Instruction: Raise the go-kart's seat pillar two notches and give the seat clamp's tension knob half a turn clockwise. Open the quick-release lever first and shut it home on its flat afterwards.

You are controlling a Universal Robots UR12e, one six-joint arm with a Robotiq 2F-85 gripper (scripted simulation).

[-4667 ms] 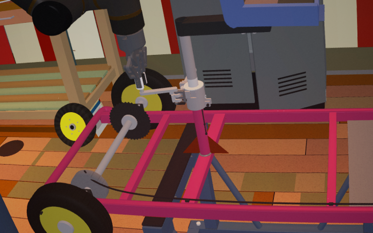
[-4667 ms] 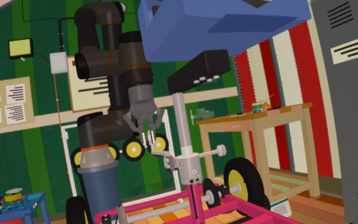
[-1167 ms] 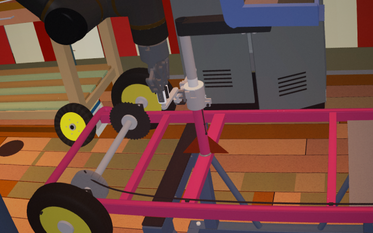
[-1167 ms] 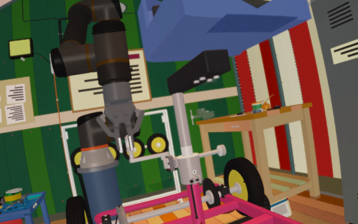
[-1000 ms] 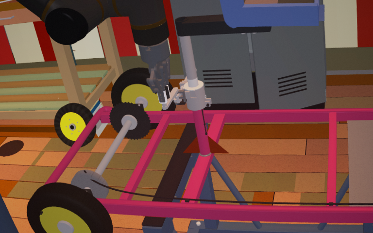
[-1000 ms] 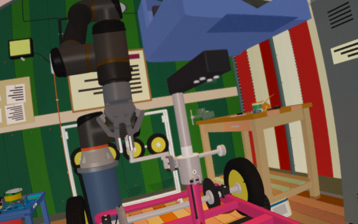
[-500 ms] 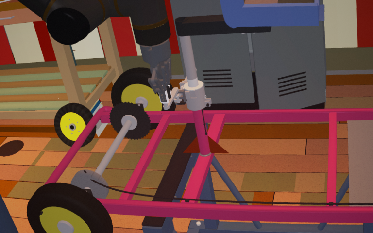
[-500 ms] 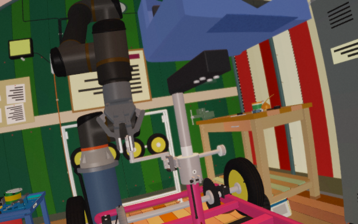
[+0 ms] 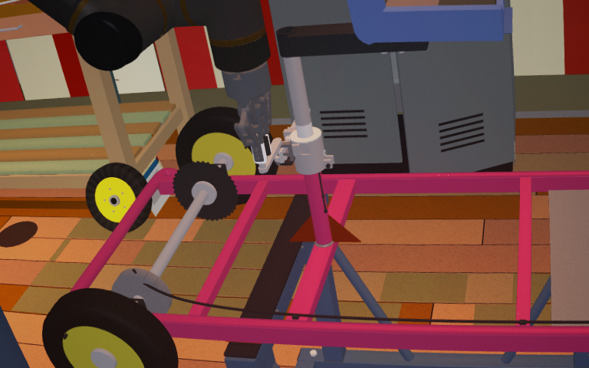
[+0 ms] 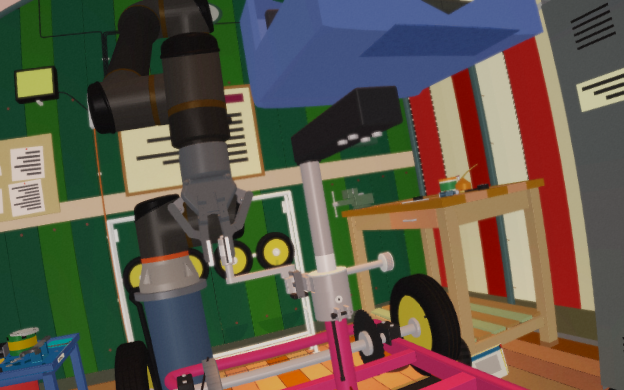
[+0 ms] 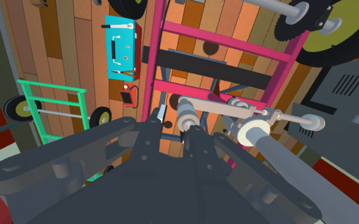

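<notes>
The quick-release lever [image 10: 252, 274] sticks out sideways from the grey seat clamp [image 10: 327, 289], away from the seat pillar [image 10: 316, 210]. The lever's upturned end is right by my open gripper [image 10: 223, 255], which comes down on it from above. The tension knob [image 10: 385, 261] sits at the end of a thin rod on the clamp's far side, and the pillar rises from the clamp to the black mount [image 10: 347, 122] under the blue seat [image 10: 380, 45]. In the wrist camera the lever [image 11: 219, 106] runs off toward the clamp from between my fingers [image 11: 174, 126].
Behind the kart stand a grey cabinet [image 9: 404, 100] and a wooden bench [image 10: 450, 220]. The pink frame [image 9: 347, 186] runs under the clamp, with a toothed sprocket [image 9: 205, 190] and rear wheels [image 9: 217, 143] to its left. My arm's base column [image 10: 167, 280] stands close beside the lever.
</notes>
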